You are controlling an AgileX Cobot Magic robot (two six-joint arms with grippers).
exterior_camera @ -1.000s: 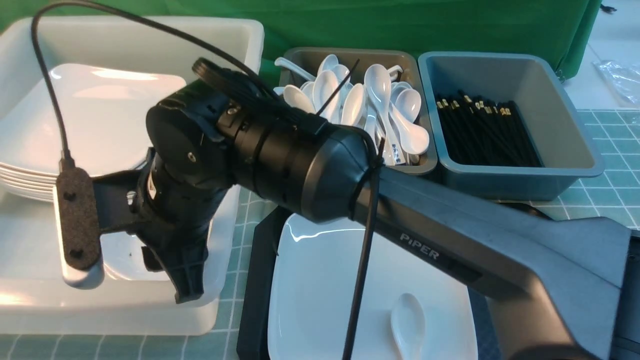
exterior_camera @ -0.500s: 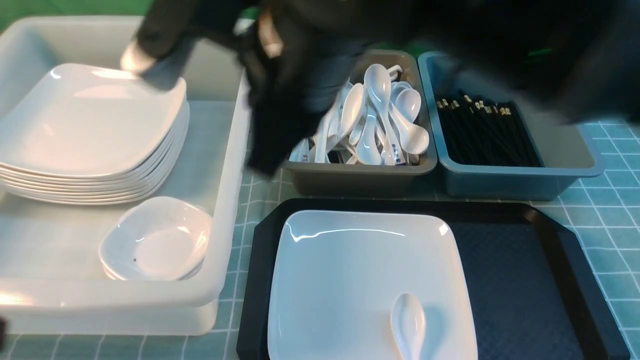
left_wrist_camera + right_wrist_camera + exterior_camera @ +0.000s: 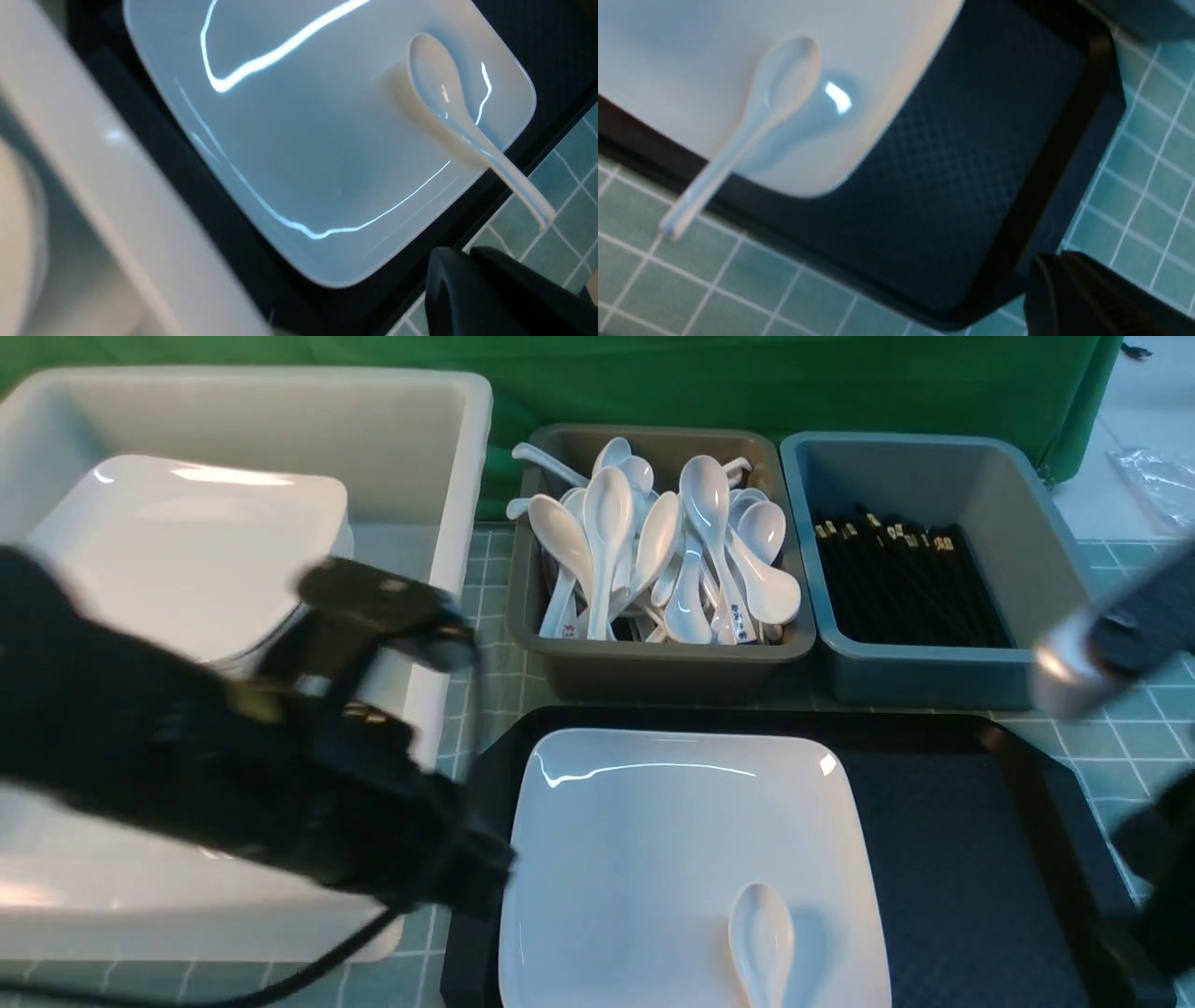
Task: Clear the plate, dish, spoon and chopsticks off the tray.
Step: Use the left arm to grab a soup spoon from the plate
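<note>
The large white plate (image 3: pixel 653 859) lies on the left half of the black tray (image 3: pixel 962 859). On the plate's near right part rests the white spoon (image 3: pixel 761 933), its handle reaching out past the tray's edge (image 3: pixel 691 196). My left arm (image 3: pixel 233 756), blurred, crosses the front of the white tub and hides the dish. The left gripper (image 3: pixel 460 254) is shut and holds nothing, just off the tray's corner. At the tray's other near corner the right gripper (image 3: pixel 1052 261) is also shut on nothing. Black chopsticks (image 3: pixel 906 588) lie in the blue-grey tub.
A big white tub (image 3: pixel 420 411) at the left holds a stack of plates (image 3: pixel 187 541). Behind the tray stand a grey tub (image 3: pixel 653 667) heaped with white spoons and the blue-grey tub (image 3: pixel 1055 569). A teal tiled cloth (image 3: pixel 1130 747) covers the table.
My right arm has swung out of the white tub to the far right, leaving the dish in the tub. My left arm has come in across the tub's front.
</note>
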